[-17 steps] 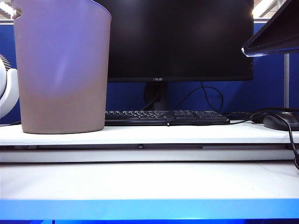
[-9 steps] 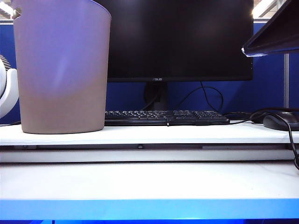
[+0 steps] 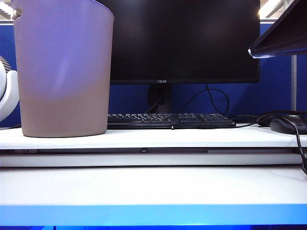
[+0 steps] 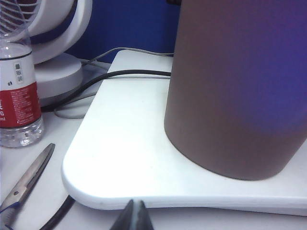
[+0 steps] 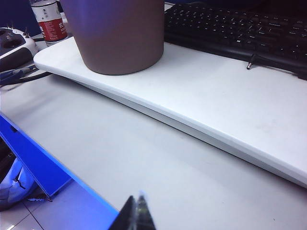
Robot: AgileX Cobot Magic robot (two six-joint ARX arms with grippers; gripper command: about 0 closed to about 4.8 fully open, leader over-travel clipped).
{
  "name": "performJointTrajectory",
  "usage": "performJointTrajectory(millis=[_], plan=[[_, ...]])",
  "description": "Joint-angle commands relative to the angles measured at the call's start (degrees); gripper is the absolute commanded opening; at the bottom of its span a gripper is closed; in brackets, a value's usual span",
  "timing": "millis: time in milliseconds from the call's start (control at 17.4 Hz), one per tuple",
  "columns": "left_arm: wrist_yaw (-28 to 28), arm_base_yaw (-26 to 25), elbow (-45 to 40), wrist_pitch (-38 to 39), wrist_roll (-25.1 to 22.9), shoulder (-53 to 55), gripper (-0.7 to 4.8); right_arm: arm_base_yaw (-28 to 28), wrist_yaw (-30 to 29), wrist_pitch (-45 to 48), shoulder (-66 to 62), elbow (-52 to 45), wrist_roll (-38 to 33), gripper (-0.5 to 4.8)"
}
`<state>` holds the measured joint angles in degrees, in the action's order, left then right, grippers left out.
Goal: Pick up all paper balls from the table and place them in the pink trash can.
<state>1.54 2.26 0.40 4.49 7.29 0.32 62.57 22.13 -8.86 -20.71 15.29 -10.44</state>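
Note:
The pink trash can point(image 3: 63, 67) stands upright on the raised white shelf of the table point(image 3: 153, 184), at the left in the exterior view. It also fills much of the left wrist view point(image 4: 240, 86) and shows in the right wrist view point(image 5: 117, 33). No paper balls show in any view. My left gripper point(image 4: 135, 205) is shut and empty, low in front of the shelf's rounded corner near the can. My right gripper point(image 5: 135, 199) is shut and empty, above the table's front edge. Only my right gripper appears in the exterior view.
A black monitor point(image 3: 184, 40) stands behind a black keyboard point(image 3: 170, 120) on the shelf, with a mouse point(image 3: 288, 124) and cables at the right. By the can are a white fan point(image 4: 57, 43), a water bottle point(image 4: 17, 91) and scissors point(image 4: 29, 179).
Nothing differs in the exterior view; the can and desk items have stayed put.

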Motion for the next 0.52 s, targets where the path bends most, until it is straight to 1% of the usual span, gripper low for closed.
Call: performJointTrajectory(millis=[57,516], plan=[[0.2,0.0,0.0,-1.0,0.2,-0.1,-0.05,0.0,0.2,1.0,0.1,0.2,0.1,-0.07],[0.2,0.0,0.0,-1.7,0.0,-0.1,-0.05,0.0,0.2,1.0,0.1,0.2,0.1,-0.07]])
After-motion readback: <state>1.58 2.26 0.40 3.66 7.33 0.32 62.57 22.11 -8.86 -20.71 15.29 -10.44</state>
